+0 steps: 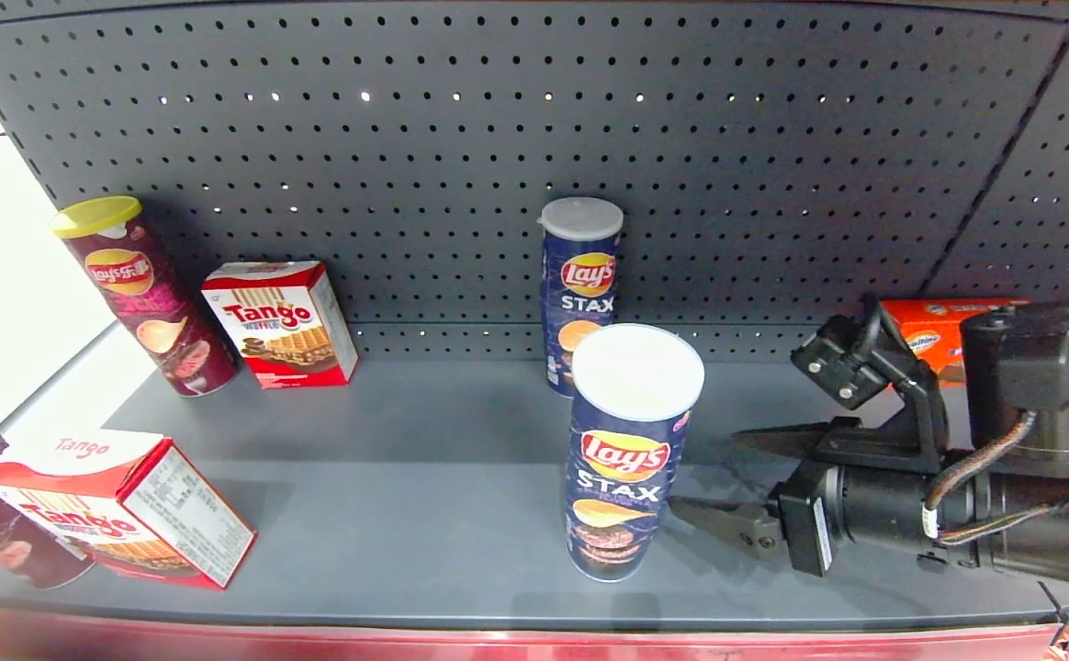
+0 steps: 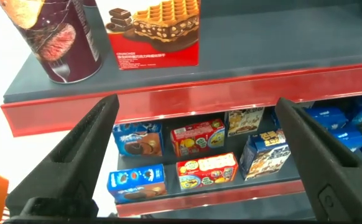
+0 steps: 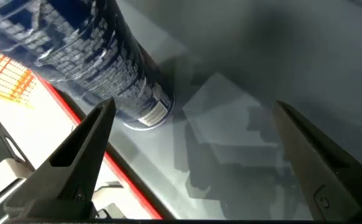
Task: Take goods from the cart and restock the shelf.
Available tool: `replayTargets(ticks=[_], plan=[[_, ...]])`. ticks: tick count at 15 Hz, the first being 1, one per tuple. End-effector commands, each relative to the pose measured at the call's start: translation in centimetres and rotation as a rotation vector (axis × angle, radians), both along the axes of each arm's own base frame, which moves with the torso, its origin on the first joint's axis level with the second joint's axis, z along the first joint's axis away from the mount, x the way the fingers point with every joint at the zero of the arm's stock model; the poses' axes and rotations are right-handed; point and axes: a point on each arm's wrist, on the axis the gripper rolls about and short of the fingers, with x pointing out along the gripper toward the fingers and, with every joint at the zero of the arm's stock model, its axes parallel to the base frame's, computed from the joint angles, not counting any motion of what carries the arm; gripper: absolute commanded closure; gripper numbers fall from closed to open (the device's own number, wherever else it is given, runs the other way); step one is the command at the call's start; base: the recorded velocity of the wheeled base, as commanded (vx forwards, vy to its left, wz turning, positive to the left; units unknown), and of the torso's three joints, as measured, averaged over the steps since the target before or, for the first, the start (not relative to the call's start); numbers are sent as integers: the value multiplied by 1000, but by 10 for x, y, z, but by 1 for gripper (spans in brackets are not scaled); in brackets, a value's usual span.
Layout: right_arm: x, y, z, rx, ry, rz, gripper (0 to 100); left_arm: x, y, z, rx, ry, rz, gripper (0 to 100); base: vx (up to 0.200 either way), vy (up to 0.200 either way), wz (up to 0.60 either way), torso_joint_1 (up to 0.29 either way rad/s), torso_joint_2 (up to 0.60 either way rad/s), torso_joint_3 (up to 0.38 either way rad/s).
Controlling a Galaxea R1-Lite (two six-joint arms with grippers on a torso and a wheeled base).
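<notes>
The right tool (image 1: 723, 479), at the lower right of the frame, is released. Its fingers spread just beside a tall blue chip can (image 1: 628, 459), which stands upright at centre front of the shelf (image 1: 406, 496). A careless sideways swing could knock the can off the shelf. The left tool (image 2: 196, 104) is also released.

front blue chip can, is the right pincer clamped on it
No, the right pincer stands open, and the front blue chip can sits beyond its fingertips, not between them.
</notes>
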Motion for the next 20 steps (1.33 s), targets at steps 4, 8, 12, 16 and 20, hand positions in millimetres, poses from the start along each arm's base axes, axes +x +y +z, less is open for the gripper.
replayTargets(ticks=[4,8,12,16,20], plan=[[8,7,-5,-28,3,10,0,0,0,0,-7,3,4,0,0,0,0,0,0,0],[10,8,-6,-26,-3,7,0,0,0,0,-7,3,4,0,0,0,0,0,0,0],[16,13,-4,-23,-7,9,0,0,0,0,-7,3,4,0,0,0,0,0,0,0],[19,17,-4,-22,-8,13,0,0,0,0,-7,3,4,0,0,0,0,0,0,0],[18,16,-4,-22,-8,12,0,0,0,0,-7,3,4,0,0,0,0,0,0,0]])
